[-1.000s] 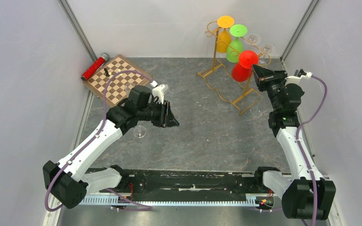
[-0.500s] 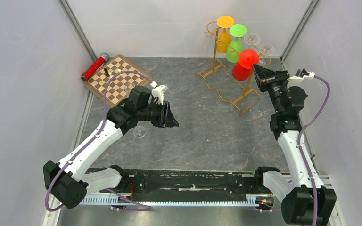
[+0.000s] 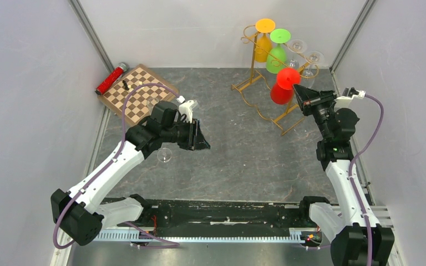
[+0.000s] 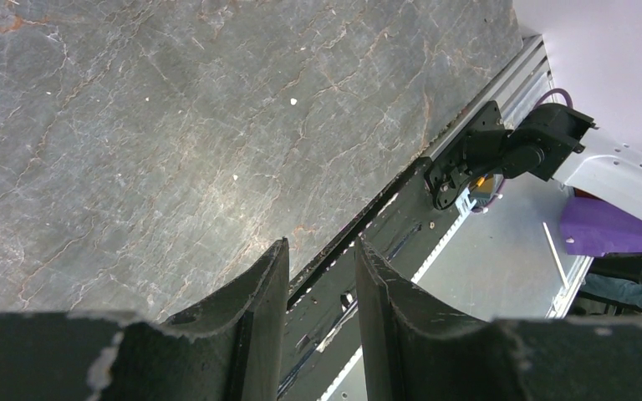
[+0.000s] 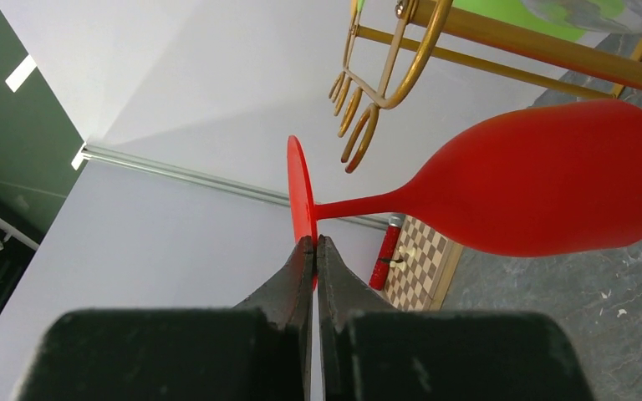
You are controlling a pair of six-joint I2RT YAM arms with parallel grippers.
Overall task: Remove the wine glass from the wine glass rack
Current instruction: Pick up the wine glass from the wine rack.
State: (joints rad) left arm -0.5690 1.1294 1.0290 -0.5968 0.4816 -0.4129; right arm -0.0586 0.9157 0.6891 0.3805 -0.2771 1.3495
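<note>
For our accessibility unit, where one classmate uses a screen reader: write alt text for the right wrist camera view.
The right tool, shut, pinches the round foot of a red wine glass, which lies sideways across the frame, bowl to the right. Behind it are the gold wine glass rack and, farther off, a chessboard.

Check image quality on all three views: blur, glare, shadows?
Top external: even diffuse light, sharp; clear glasses faint against the white wall. Left wrist: table crisp, left gripper dark, soft-edged. Right wrist: red wine glass sharp, no glare; right gripper body dark, blurred.
</note>
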